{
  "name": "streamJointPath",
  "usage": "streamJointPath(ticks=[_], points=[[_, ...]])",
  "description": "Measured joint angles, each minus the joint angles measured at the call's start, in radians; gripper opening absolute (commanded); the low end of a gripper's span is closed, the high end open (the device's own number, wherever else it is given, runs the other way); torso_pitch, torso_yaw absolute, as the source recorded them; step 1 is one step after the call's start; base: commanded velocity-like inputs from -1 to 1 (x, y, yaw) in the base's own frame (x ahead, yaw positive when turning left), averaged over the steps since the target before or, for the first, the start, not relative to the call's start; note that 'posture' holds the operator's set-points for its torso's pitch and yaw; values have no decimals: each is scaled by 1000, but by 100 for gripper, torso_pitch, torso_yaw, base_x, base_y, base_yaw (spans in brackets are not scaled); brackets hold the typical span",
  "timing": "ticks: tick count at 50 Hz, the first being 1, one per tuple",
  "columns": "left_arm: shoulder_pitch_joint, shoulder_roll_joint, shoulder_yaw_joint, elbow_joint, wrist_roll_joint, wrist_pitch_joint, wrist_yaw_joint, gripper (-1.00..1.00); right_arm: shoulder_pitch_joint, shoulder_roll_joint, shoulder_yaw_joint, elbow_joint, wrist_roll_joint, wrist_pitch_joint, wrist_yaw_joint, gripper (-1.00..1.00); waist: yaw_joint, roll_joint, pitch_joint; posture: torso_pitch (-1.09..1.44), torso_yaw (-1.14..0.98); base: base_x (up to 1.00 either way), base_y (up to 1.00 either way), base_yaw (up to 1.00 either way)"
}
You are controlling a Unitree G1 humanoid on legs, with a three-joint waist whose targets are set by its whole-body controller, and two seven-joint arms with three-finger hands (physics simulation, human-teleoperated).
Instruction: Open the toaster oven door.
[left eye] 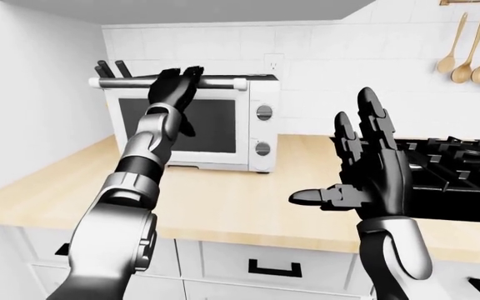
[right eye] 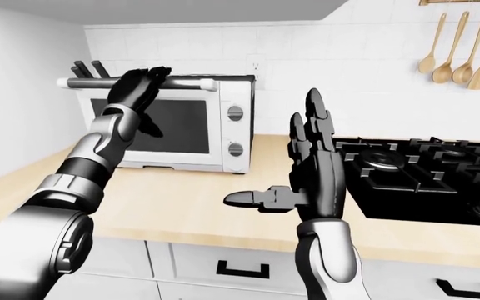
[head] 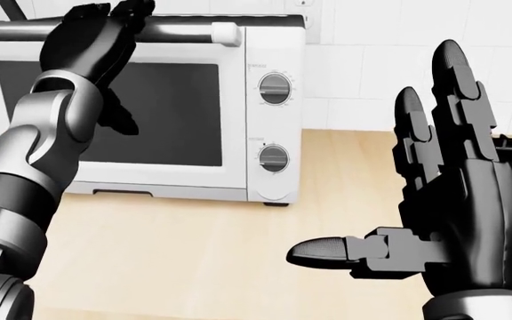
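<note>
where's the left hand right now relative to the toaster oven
In the left-eye view the left hand is at upper left, its fingers over the handle bar along the top of the toaster oven door.

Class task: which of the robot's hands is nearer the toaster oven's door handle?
Left. The left hand is up at the door handle; the right hand hangs open over the counter, well away.

white toaster oven [left eye: 253, 134], black robot hand [left eye: 176, 87], tan counter [left eye: 240, 200]

A: Can any writing be read?
B: None; the white box-shaped toaster oven [head: 274, 107] carries tiny marks above its two round grey dials [head: 275, 89]; they are too small to make out.
</note>
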Motion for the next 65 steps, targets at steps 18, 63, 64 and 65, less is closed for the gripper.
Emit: streamJointPath(ticks=[18, 63, 64, 65], points=[[67, 14, 9, -82, 9, 5, 65, 17, -2, -3, -12, -12, 9, 3, -4, 100, -8, 11, -31, -60, 0, 0, 0, 0], [435, 30, 66, -749, 142, 114, -238, -12, -14, -11, -31, -28, 30, 19, -16, 100, -22, 23, -38, -60, 0, 0, 0, 0], [458, 29, 63, -768, 158, 119, -250, -12, -11, -11, -30, -27, 29, 16, -16, 100, -22, 24, -35, -60, 0, 0, 0, 0], [476, 25, 65, -799, 172, 125, -255, -12, -8, -11, -32, -26, 28, 14, -16, 100, -22, 23, -33, -60, 0, 0, 0, 0]])
